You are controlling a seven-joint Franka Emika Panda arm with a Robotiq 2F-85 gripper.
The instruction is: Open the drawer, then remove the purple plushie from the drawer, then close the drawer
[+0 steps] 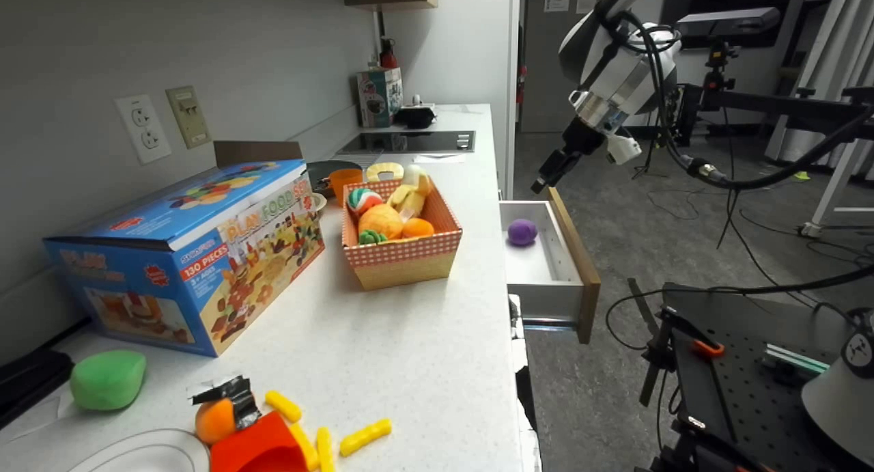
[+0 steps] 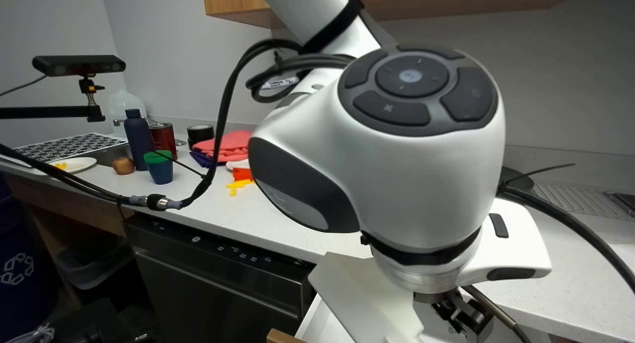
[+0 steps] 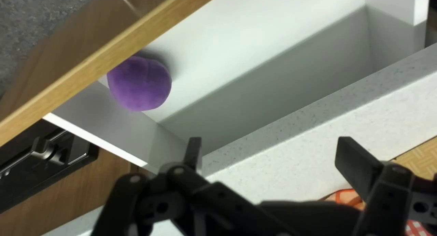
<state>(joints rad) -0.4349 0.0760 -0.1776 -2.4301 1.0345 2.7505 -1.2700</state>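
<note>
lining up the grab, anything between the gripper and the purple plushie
Nothing visible blocks the gripper from the purple plushie; the drawer front merely hides part of it in the wrist view.

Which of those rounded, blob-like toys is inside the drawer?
The purple plushie: it lies in the open drawer, while the green toy sits up on the countertop near the play-food box.

The white countertop (image 1: 437, 363) bears a blue play-food box (image 1: 205, 253); near it, a checked basket (image 1: 403, 255); also a green toy (image 1: 108, 380), a green-rimmed cup (image 2: 159, 169) and yellow sticks (image 1: 367, 436).
</note>
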